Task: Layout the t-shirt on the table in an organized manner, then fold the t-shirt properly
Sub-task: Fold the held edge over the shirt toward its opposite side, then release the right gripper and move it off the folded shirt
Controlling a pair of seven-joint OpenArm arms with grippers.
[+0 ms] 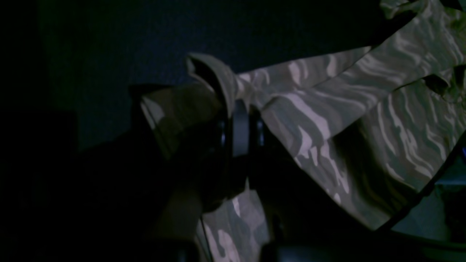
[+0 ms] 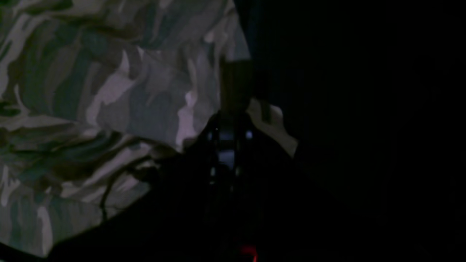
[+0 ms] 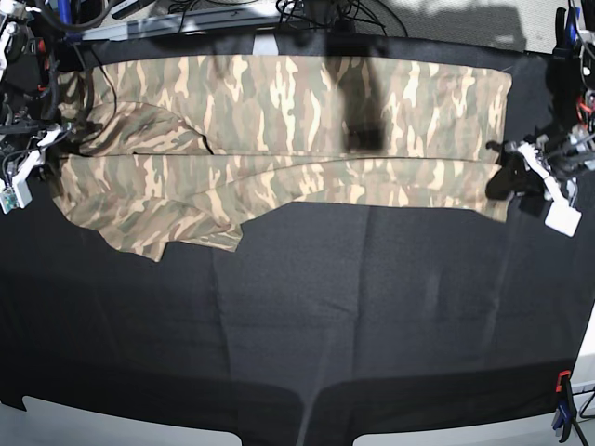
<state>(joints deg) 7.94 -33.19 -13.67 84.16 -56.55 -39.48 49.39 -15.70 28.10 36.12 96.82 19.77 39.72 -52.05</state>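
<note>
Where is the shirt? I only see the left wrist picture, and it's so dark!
Observer: The t-shirt lies stretched sideways across the far part of the table.
Operator: Is another hand holding it too?
Observer: Yes. The right hand is shut on the opposite end from your left hand.
Operator: Is it folded?
Observer: Partly: a long fold runs across it, and one sleeve sticks out toward the near side.

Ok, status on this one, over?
Left gripper shut on t-shirt, right gripper likewise. Shirt stretched across table far side. Nothing in the way.
</note>
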